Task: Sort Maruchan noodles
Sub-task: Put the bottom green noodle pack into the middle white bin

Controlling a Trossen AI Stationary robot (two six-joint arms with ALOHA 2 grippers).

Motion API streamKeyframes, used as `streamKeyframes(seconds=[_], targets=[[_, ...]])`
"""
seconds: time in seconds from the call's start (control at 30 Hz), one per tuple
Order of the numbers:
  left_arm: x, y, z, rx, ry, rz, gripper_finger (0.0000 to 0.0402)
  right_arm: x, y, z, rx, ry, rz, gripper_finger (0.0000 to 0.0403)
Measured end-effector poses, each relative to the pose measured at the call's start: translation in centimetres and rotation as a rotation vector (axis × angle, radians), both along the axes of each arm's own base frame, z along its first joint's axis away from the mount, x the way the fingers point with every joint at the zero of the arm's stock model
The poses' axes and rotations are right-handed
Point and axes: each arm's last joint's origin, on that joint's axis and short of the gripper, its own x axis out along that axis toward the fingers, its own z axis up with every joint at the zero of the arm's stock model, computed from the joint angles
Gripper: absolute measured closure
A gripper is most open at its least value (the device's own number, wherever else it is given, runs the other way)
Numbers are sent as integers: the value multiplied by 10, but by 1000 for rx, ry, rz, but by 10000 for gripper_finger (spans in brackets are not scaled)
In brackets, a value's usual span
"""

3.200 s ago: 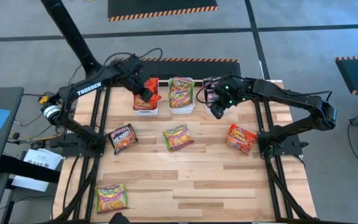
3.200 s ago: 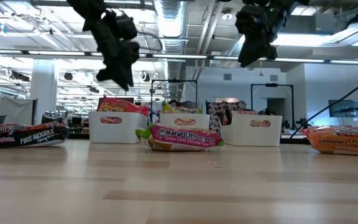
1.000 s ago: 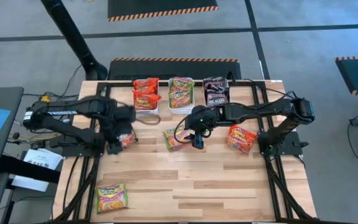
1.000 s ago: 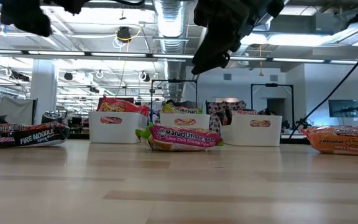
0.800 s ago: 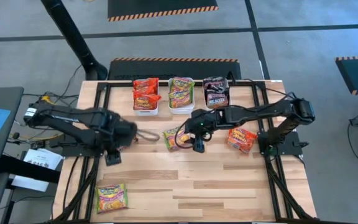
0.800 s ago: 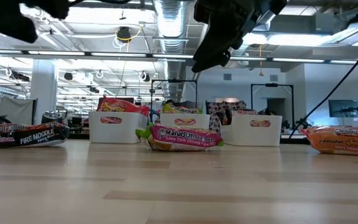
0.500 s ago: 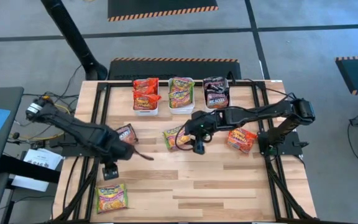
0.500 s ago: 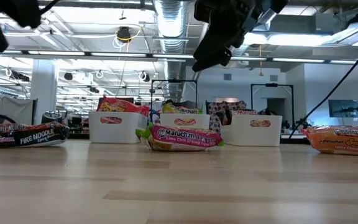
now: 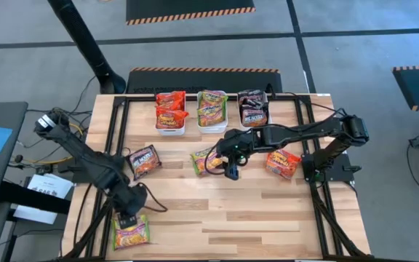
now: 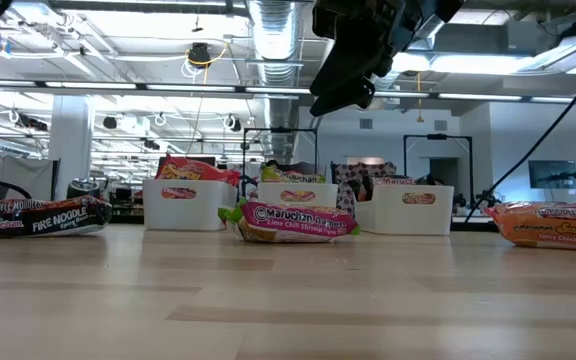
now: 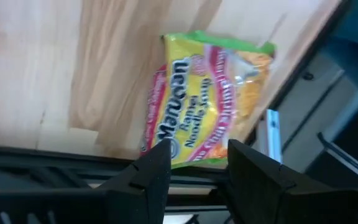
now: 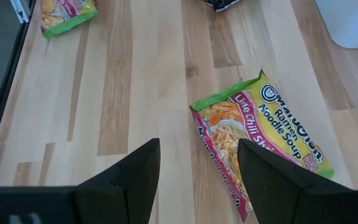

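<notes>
A green-yellow Maruchan packet lies flat near the table's near-left corner. My left gripper hangs open just above its far edge, a finger on either side of the packet in the left wrist view, touching nothing. A second green packet lies mid-table, and my right gripper hovers open beside it, well above the wood. In the right wrist view that packet lies off to one side of the open fingers. A black packet and an orange one lie flat.
Three white bins stand along the far edge: one with red-orange packets, one with green ones, one with black ones. Black frame rails run down both sides of the table. Bare wood fills the near middle and right.
My left gripper has swung from over the black packet toward the table's near edge and sunk, ending above the green-yellow packet at the near-left corner. The black packet, half hidden before, now shows whole. No packet has moved.
</notes>
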Motion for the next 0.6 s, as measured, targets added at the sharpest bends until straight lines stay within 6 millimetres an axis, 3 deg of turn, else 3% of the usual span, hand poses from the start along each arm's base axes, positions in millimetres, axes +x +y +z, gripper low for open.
streamKeyframes(seconds=[0.3,0.6], targets=[[-9,-25,-4,13,-43,20,258,0,0,0,2,0,-4,163],[-2,-50,-37,82,30,-37,258,0,0,0,2,0,-3,163]])
